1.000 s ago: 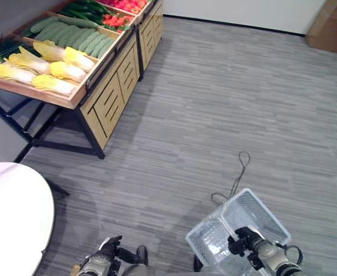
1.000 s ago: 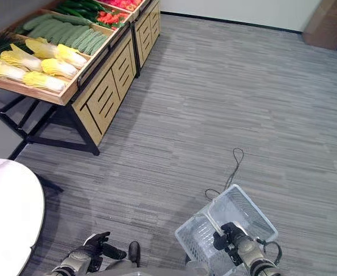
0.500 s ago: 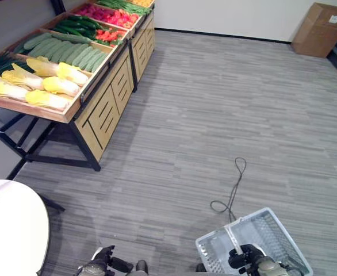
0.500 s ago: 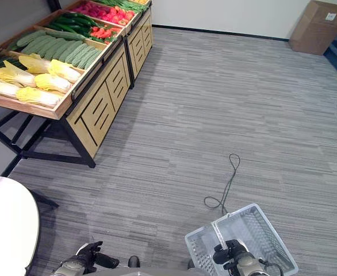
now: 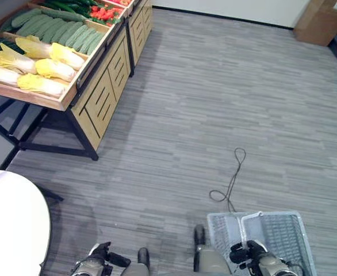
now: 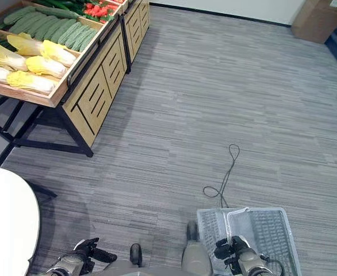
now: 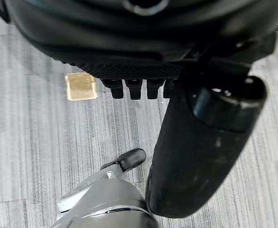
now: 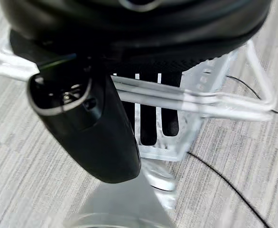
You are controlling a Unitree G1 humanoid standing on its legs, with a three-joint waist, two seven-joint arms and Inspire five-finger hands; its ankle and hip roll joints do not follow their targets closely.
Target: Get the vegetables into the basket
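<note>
A clear plastic basket [image 5: 283, 230] hangs low at my right side, over the grey floor. My right hand [image 5: 246, 253] is shut on its white handle [image 8: 177, 99], with the fingers [image 8: 148, 123] curled round the bar. The basket has nothing in it. My left hand [image 5: 99, 256] is at the lower left, its fingers [image 7: 134, 88] spread and holding nothing. The vegetables lie on a wooden stand [image 5: 99, 98] at the far upper left: yellow-white cabbages [image 5: 36, 66], green cucumbers [image 5: 53, 29] and red peppers [image 5: 102, 12]. Both hands are far from them.
A white round table [image 5: 13, 230] fills the lower left corner. A cardboard box [image 5: 324, 20] stands by the far wall at the upper right. Open grey floor lies between me and the stand, whose black metal legs [image 5: 19, 123] stick out at its near end.
The whole view has shifted as the camera moved. The basket has swung in my right hand from a tilted pose to lie square, lower and further right. My left hand stays open.
</note>
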